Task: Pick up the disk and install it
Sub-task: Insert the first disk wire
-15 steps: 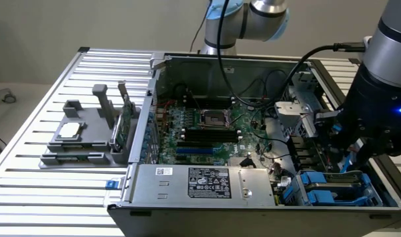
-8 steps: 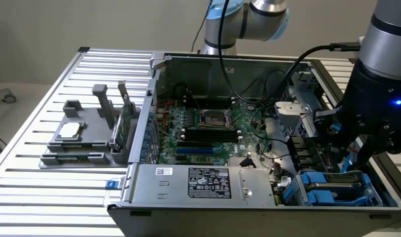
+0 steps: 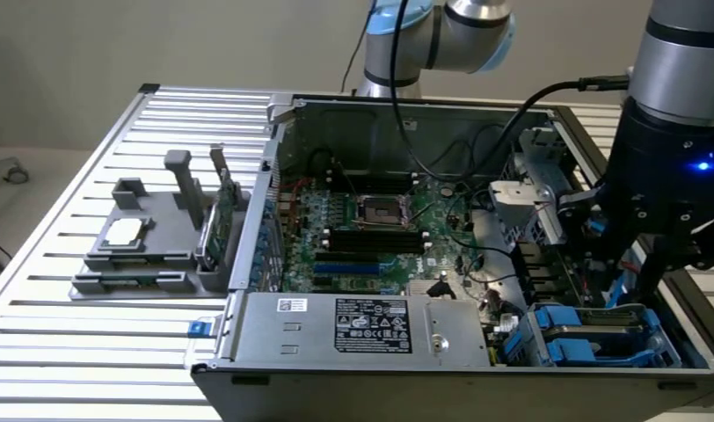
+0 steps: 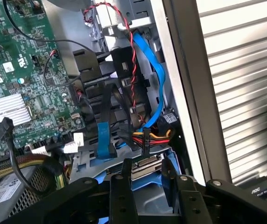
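Gripper (image 4: 145, 177) looks empty — its fingers apart, near the bay (image 3: 592, 338) in the case's (image 3: 333, 352) corner.

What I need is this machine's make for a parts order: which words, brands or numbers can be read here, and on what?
"DELL": printed in white on the green motherboard, wrist view.
"AOC": on a black object outside the case wall, wrist view.
Black-and-white label on the grey metal cover, exterior view: print too small to read.
Small white sticker on the same cover: too small to read.
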Tool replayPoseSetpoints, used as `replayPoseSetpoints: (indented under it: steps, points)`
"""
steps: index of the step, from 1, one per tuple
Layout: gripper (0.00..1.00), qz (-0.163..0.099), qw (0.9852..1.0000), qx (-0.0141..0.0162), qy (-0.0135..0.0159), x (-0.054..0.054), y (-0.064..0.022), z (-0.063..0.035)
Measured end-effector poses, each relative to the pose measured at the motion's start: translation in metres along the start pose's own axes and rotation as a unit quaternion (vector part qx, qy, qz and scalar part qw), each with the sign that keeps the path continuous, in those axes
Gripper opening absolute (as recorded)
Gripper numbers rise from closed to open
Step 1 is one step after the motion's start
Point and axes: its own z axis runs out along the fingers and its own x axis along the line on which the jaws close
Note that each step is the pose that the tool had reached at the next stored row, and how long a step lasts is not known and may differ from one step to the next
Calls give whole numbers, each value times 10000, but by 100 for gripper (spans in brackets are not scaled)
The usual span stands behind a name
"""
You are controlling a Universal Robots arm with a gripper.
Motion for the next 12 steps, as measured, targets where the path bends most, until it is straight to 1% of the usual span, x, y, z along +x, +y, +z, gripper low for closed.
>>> replayPoseSetpoints:
  steps: [1,3,5,7,10,11,12]
  points:
    - [39,-6,10000,22,0,4,16,-4]
    - [39,-17,10000,65,9,11,42,-16]
    - [39,-30,9999,109,27,12,61,-31]
    - [39,-41,9999,145,44,11,78,-52]
    - [39,-57,9998,202,61,1,107,-90]
    - [39,-63,9997,222,71,-4,116,-97]
    - [39,-70,9996,244,88,-11,124,-99]
